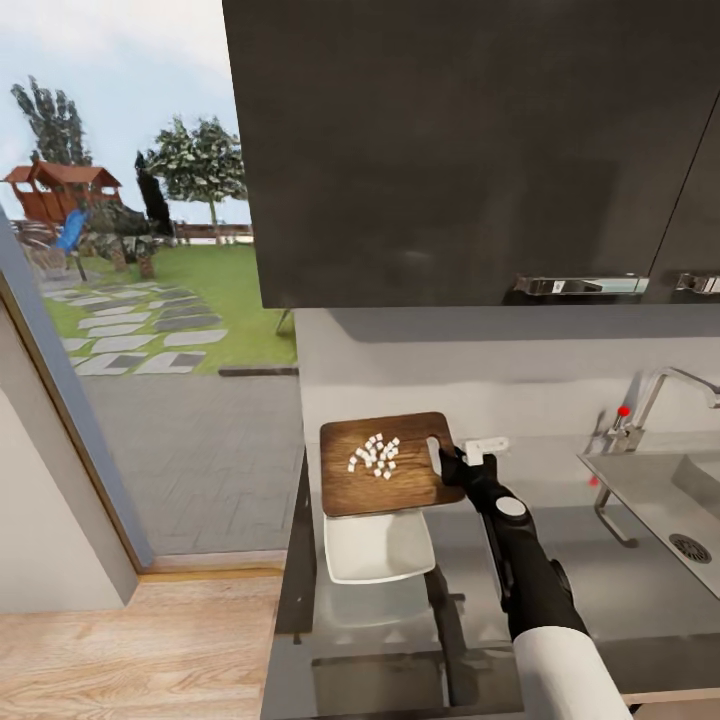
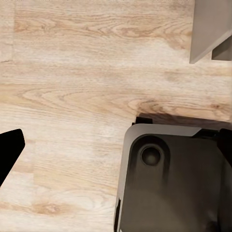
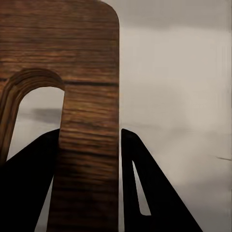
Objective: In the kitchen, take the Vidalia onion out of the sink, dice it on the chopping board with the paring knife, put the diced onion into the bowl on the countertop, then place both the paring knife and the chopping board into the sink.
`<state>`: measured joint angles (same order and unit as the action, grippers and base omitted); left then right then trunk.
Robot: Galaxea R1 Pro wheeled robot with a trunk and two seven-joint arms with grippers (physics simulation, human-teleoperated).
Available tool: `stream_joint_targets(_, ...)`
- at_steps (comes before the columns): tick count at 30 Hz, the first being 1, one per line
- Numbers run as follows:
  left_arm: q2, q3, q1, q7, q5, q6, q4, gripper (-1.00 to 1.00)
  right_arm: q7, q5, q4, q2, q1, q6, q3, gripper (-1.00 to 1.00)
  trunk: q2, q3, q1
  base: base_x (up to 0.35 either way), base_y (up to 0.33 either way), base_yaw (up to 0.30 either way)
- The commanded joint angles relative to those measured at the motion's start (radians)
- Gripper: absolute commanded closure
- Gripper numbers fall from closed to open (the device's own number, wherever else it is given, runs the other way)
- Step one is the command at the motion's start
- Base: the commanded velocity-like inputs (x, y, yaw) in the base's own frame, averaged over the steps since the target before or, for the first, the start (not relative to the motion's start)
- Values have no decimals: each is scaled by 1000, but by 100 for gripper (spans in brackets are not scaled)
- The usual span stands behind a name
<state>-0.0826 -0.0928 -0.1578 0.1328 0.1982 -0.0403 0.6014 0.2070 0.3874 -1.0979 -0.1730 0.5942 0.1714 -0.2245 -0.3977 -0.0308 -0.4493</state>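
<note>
Grey countertop (image 1: 600, 590) fills the lower right of the head view, running under a pale wall and dark upper cabinets (image 1: 470, 150); a garden with trees and a play structure is seen through the opening at the upper left, and pale wood floor (image 1: 120, 650) lies at the lower left.

The chopping board (image 1: 385, 478) is seen at lower centre of the head view, held up above the bowl (image 1: 378, 548), whose far part is covered by the board's near edge. A cluster of small white onion dice (image 1: 374, 455) rests on the board's upper surface, toward its middle. The handle slot is at the board's right end, and there the right gripper (image 1: 452, 466) is closed on the board's end strip. In the right wrist view the same clamp is shown close up: the two dark fingers (image 3: 145, 183) are pressed on either side of the wooden strip of the chopping board (image 3: 89, 145) beside the slot.

A small white fitting (image 1: 486, 446) is seen on the right gripper just beyond the fingers. The sink (image 1: 660, 500) is seen at the right edge of the head view, with its round drain and the chrome tap (image 1: 650, 395) bearing a red dot behind it.

In the left wrist view wood floor (image 2: 72, 96) and the robot's dark base (image 2: 169, 179) are shown, with one dark fingertip (image 2: 8, 150) of the left gripper at the left edge; whether that gripper is open or closed cannot be told.
</note>
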Motion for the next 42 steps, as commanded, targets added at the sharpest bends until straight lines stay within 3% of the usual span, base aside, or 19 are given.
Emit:
stream_joint_targets(1,-2,-8,0,8,10,-3,1,-100,9,10,6,-2,1,-12,-5,100,-2,-2,-1,0,0,0)
stream_joint_targets(5,-2,-8,0,8,10,-3,1,-100,9,10,23,-2,1,-30,-6,100,-2,-2,-1,0,0,0)
stream_joint_targets(10,-2,-8,0,8,10,-2,1,-100,9,10,33,17,1,-32,-6,100,-2,-2,-1,0,0,0)
stream_joint_targets(42,-2,-8,0,8,10,-3,1,-100,8,10,81,20,1,-105,-7,100,-2,-2,-1,0,0,0)
